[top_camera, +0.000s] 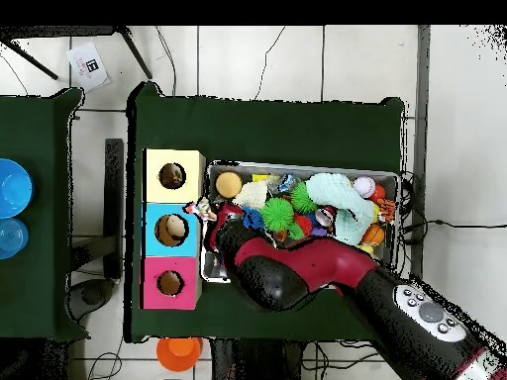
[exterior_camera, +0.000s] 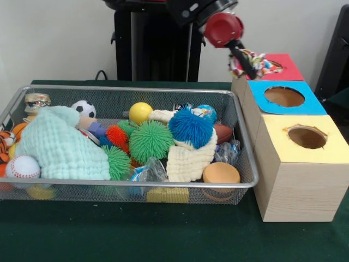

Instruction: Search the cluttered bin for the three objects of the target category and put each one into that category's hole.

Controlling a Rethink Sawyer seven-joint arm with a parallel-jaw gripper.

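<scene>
The bin (exterior_camera: 109,182) sits on the green counter (exterior_camera: 163,234), nearest the camera in the front view, and it is crowded. A baseball (exterior_camera: 22,166), a mint cloth (exterior_camera: 60,147), green spiky balls (exterior_camera: 150,141), a blue spiky ball (exterior_camera: 190,127), a yellow ball (exterior_camera: 140,112) and a soccer ball (exterior_camera: 83,108) lie in it with much else. So I judge there is plenty left to search.

Just beside the bin's end stand three boxes in a row. The yellow-topped box (exterior_camera: 300,164) is nearest. Behind it is the blue hole (exterior_camera: 284,96), my target, and the red-topped box (exterior_camera: 286,68) is farthest.

My tool (exterior_camera: 246,63) hangs in the air beside the middle of that row, closed on a many-coloured rope toy (exterior_camera: 256,61). The toy is above the boxes' bin-side edge, near the blue hole but not over it or in it. This piece is lifted out and not yet dropped.

From overhead something pale shows inside the blue hole, but I cannot tell if it is an object already delivered or the box floor. At best the job is partway done.
</scene>
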